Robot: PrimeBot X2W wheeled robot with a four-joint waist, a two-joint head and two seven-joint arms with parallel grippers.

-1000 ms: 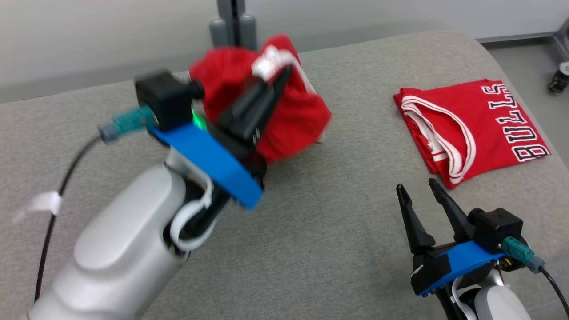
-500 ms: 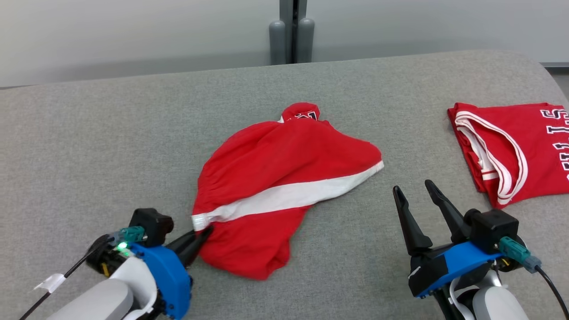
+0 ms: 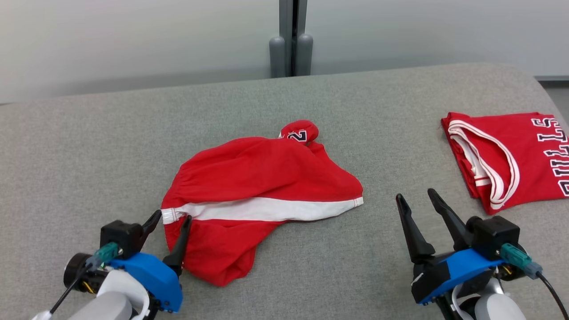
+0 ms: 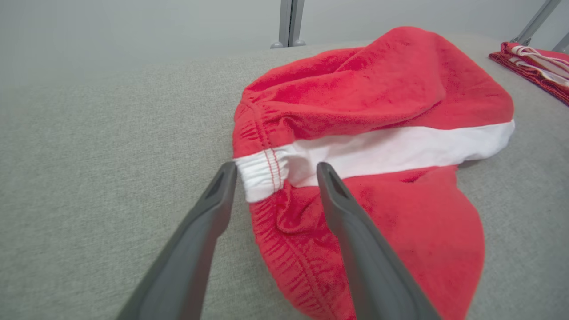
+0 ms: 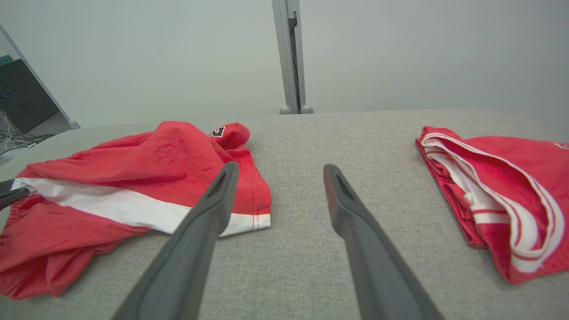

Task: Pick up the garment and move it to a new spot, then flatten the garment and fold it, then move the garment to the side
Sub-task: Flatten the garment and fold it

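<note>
a grey fabric-covered tabletop [image 3: 89, 146] is shown before a pale wall. a red garment [image 3: 249, 178] with a white stripe is seen rumpled at its centre. the left end effector [image 3: 173, 215] is spread wide astride the waistband end, gripping nothing. the right end effector [image 3: 415, 194] is held open, apart from the garment, near a folded red jersey [image 3: 524, 155]. placement at the new spot seems done; flattening, folding and moving aside are left.

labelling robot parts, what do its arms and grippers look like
The left gripper and right gripper each have two long dark tapered fingers on a blue mount, a black box with teal plug and black cable, on pale grey forearms.
</note>
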